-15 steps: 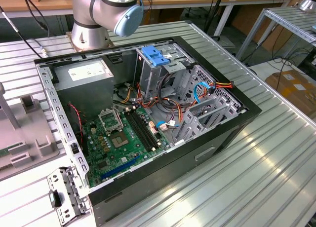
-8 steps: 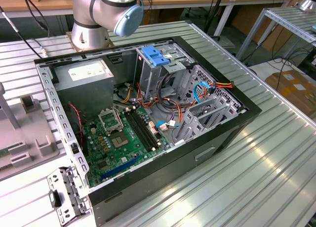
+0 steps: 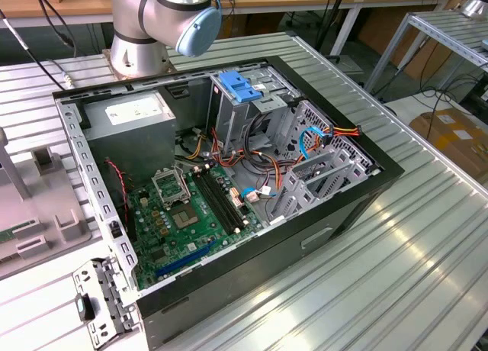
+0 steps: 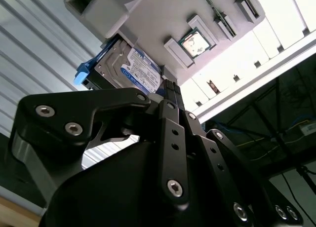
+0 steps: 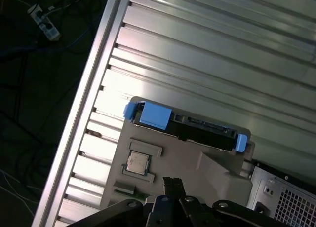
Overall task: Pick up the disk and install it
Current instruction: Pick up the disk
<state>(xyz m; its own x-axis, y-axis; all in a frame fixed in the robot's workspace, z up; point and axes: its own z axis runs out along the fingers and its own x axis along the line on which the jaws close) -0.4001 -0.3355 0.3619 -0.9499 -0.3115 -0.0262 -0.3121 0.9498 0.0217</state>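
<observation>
Bare silver metal is seen on the disk (image 4: 114, 64), faintly sheened. Its white-and-blue label (image 4: 143, 71) looks like smooth paper, and its rails (image 5: 154, 116) are smooth blue plastic. The disk is cradled in the holder (image 5: 217, 172), which is moulded in matt grey plastic. A dull metal lid is shown on the chip (image 5: 137, 163) set into that holder. Beneath the holder, the table (image 5: 222, 49) is ribbed aluminium, brushed and brightly reflective. The gripper (image 4: 170, 89) is finished in matt black and studded with shiny steel screw heads (image 4: 175, 188).
</observation>
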